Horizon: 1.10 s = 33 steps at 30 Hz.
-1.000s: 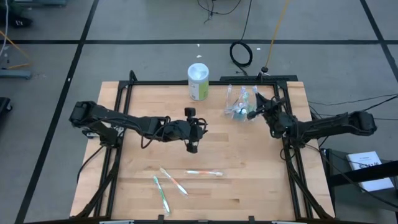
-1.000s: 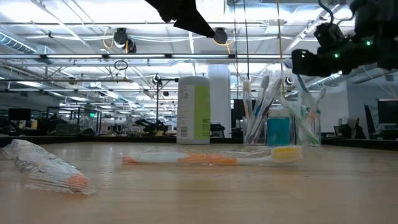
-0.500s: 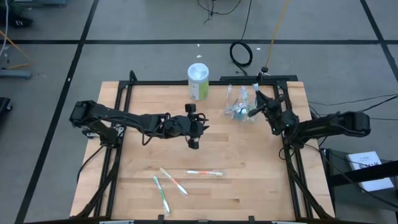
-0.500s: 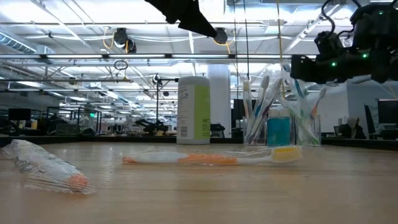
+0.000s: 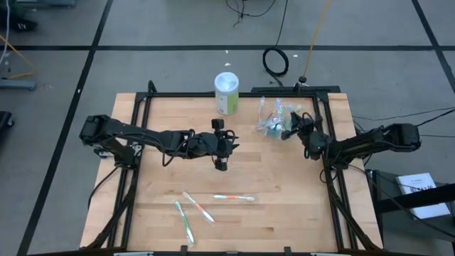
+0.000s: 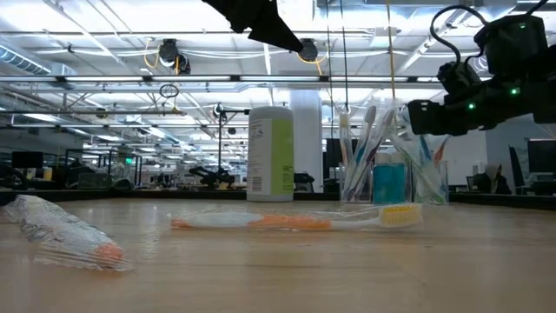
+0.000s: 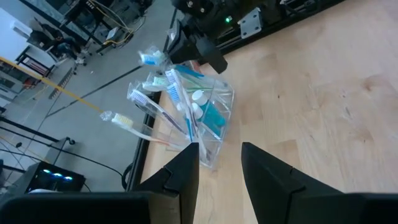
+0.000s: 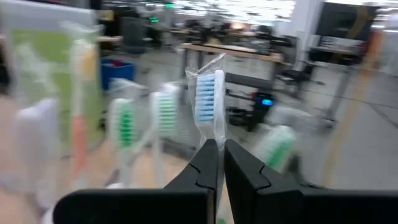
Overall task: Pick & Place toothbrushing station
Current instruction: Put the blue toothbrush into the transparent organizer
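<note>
Bright even overhead light on the table [image 5: 284,185] seen from above, faint soft shadows, low view backlit by glaring ceiling strips with dark silhouetted arms, near wrapped toothbrush [image 6: 65,230] soft, right wrist view blurred beyond the blue-bristled toothbrush [image 8: 210,99], left wrist view sharp

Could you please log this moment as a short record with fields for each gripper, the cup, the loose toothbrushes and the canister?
right gripper: shut on a blue-bristled wrapped toothbrush, over the cup
left gripper: above mid-table, fingers apart, holding nothing
clear cup: far right of the table, upright, holding toothbrushes and a teal toothpaste tube
loose toothbrushes: three, wrapped, lying on the near part of the table
white-and-green canister: upright at the far edge, left of the cup
</note>
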Motion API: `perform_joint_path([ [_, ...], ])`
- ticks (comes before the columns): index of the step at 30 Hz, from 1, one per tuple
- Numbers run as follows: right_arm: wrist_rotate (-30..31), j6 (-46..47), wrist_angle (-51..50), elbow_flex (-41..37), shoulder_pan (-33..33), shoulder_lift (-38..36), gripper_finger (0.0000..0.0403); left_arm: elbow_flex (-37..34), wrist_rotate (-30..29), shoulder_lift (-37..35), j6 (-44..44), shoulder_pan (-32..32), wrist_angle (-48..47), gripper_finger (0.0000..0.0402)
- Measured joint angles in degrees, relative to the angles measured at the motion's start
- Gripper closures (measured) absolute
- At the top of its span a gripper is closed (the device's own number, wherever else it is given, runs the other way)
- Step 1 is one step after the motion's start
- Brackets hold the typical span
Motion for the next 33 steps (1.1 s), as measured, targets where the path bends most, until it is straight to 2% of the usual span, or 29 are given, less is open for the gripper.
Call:
perform_joint_path([
  [3,5.46,0.11,0.08,-0.01,2.25,0.00,0.0397,0.00,-0.01,0.00,-0.09,0.00,-0.19,0.0275],
  [15,7.24,11.28,-8.06,-0.01,7.68,-0.02,0.0395,-0.04,-0.08,0.00,-3.58,0.00,-1.39,0.0275],
  [19,7.51,12.74,-9.14,-0.03,9.18,-0.02,0.0389,-0.04,2.20,0.00,-6.25,0.00,-3.26,0.0275],
  [24,6.86,10.35,-10.31,-0.03,10.45,0.02,0.0360,-0.04,5.67,0.00,-8.38,-0.07,-5.17,0.0275],
  [28,6.92,11.05,-10.30,-0.03,11.22,0.02,0.0329,-0.04,6.02,0.00,-10.71,-0.15,-5.28,0.0275],
  [31,7.08,7.20,-8.64,-0.03,11.33,-0.29,0.0304,-0.04,6.41,0.00,-12.90,-0.20,-5.92,0.0275],
  [33,7.15,4.69,-6.19,-0.03,11.33,-1.01,0.0289,-0.04,8.77,0.00,-14.70,-0.20,-7.21,0.0275],
])
